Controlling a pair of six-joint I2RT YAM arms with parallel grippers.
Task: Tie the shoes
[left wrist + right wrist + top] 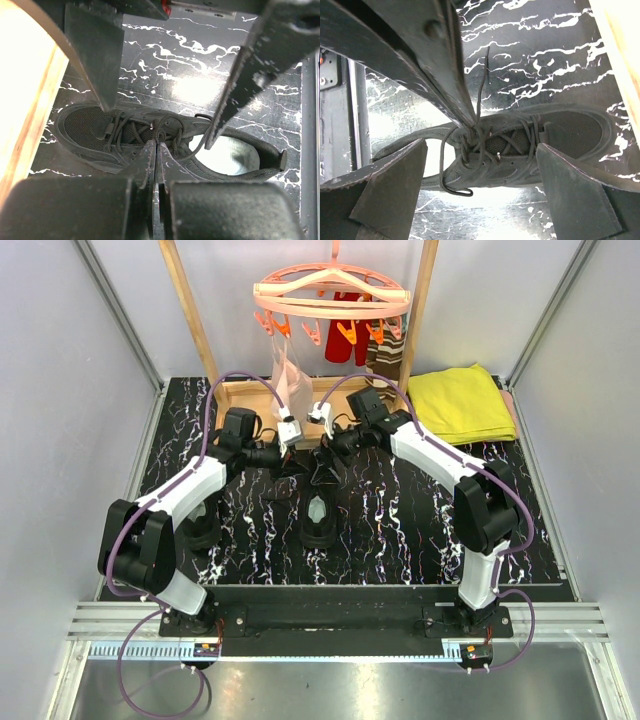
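Shoe tying in hand; knot judged not yet formed.
Left tool pinches laces; right tool spread, should next close on free loop.

Shoes half hidden
From above, one shoe sits mostly under the left arm; the other shoe loses its toe and laces beneath both wrists.

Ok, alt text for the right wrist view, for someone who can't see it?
The shut left gripper pinches the thin black laces above a black low-top lace-up shoe on a black, white-veined marble-pattern table. The open right gripper hangs over the shoe, one finger toward the heel and one toward the toe; a lace loop trails onto the table.
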